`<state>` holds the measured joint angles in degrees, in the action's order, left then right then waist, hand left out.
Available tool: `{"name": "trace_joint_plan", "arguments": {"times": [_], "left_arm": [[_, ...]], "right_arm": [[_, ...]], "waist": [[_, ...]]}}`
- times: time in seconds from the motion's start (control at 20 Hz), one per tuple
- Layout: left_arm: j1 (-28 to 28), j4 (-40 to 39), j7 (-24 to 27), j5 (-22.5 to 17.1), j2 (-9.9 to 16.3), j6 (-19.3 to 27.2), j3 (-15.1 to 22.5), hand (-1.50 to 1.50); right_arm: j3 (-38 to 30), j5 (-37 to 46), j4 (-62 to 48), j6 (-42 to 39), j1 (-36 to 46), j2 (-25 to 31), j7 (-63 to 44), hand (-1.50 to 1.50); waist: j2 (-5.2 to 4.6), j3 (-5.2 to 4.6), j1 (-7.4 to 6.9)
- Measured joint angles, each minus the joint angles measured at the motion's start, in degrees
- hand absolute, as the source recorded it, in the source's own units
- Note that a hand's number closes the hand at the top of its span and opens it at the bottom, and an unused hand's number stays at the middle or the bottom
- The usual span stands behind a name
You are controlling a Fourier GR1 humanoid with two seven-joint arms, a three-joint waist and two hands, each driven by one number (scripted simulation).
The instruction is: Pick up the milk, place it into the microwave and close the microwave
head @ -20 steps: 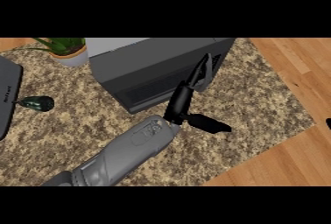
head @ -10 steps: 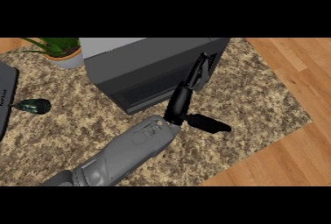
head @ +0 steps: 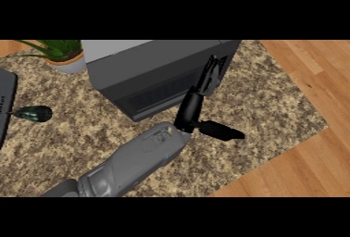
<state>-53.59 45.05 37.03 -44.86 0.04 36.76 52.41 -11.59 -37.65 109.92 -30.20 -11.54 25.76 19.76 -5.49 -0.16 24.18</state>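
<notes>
— Grey box first: where is the milk?

— No carton shows anywhere. The microwave (head: 150, 69) stands just beyond the left hand (head: 195, 104), its door looking shut, so I judge the milk is inside, though I cannot see it.

— What has changed in the last second?

— Very little. The fingers (head: 210, 74) stay straight and pressed together, flat against the microwave's front, with the thumb (head: 222, 131) stuck out to the hand's right. The door face has not visibly moved further, which suggests the closing push is at its end and the task is nearly done.

— Count for me.

— One microwave, one hand on one grey forearm (head: 130, 164), no milk in sight. Far to the hand's left on the speckled desk (head: 273, 106): one potted plant (head: 61, 53), one small dark green object (head: 34, 113), one dark panel (head: 5, 102) at the edge. The right hand does not show.
</notes>
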Motion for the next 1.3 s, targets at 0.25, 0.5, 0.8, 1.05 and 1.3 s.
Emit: {"name": "trace_joint_plan", "arguments": {"times": [0.25,0.5,0.8,1.05,1.3], "left_arm": [[-0.39,-0.44,1.01,-1.32,0.01,0.37,0.85,-1.5],[-0.66,-0.83,2.05,-2.75,-0.04,0.47,1.44,-1.5],[-1.09,-1.19,2.97,-4.3,-0.02,0.69,2.28,-1.5],[-0.48,-1.05,3.91,-5.03,1.63,0.77,2.88,-1.5],[-3.39,-5.13,3.17,-1.27,1.99,2.81,6.57,-1.5]], "right_arm": [[-0.26,-1.3,-0.01,-0.1,0.82,0.71,-0.7,-1.5],[-0.27,-2.58,0.14,-0.73,1.3,1.71,-1.53,-1.5],[-0.14,-4.0,0.22,-0.91,1.96,2.27,-2.31,-1.5],[-0.17,-4.93,0.3,-0.88,2.24,2.7,-2.93,-1.5],[-0.4,-5.48,0.68,-0.52,2.1,3.1,-3.59,-1.5]], "waist": [[-0.02,0.04,0.23],[-0.02,0.03,0.34],[-0.04,0.06,0.53],[0.21,0.19,0.02],[1.14,0.63,-1.14]]}}
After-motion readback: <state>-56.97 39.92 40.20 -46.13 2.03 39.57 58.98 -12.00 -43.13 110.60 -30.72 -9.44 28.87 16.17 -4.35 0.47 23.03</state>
